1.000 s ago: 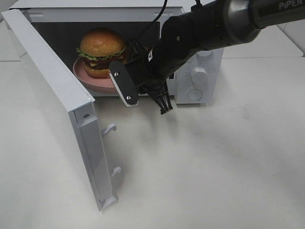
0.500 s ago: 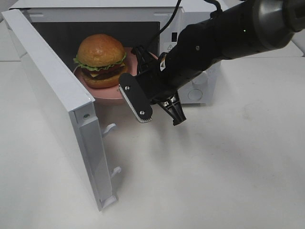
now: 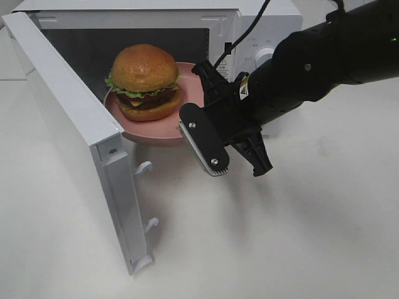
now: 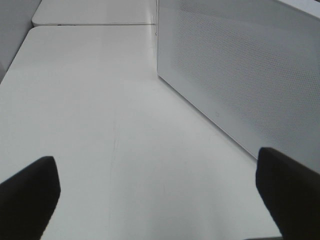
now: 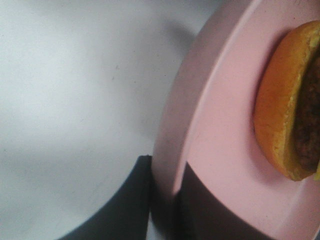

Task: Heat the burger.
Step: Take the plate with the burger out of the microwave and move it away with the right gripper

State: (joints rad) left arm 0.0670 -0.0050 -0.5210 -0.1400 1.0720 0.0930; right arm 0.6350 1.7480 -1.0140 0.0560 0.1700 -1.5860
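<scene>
The burger (image 3: pixel 144 81), with a golden bun, lettuce and a dark patty, sits on a round pink plate (image 3: pixel 153 134). The plate hangs at the mouth of the open white microwave (image 3: pixel 156 15), partly out past its front edge. My right gripper (image 3: pixel 187 126) is shut on the plate's near rim. In the right wrist view its dark fingers (image 5: pixel 127 205) pinch the pink rim (image 5: pixel 172 150), with the burger's bun (image 5: pixel 280 115) just beyond. My left gripper (image 4: pixel 160 195) stands open with nothing in it over bare table, and it does not show in the exterior high view.
The microwave door (image 3: pixel 68 106) swings wide open to the left, with its latch hooks (image 3: pixel 144 168) sticking out. Its dotted outer face (image 4: pixel 240 75) stands close to my left gripper. The control knob (image 3: pixel 265 56) is partly hidden behind my right arm. White tabletop (image 3: pixel 280 237) lies in front.
My right gripper has drawn the plate and burger out toward the front right, from deeper inside the microwave to its mouth. The left gripper has stayed open.
</scene>
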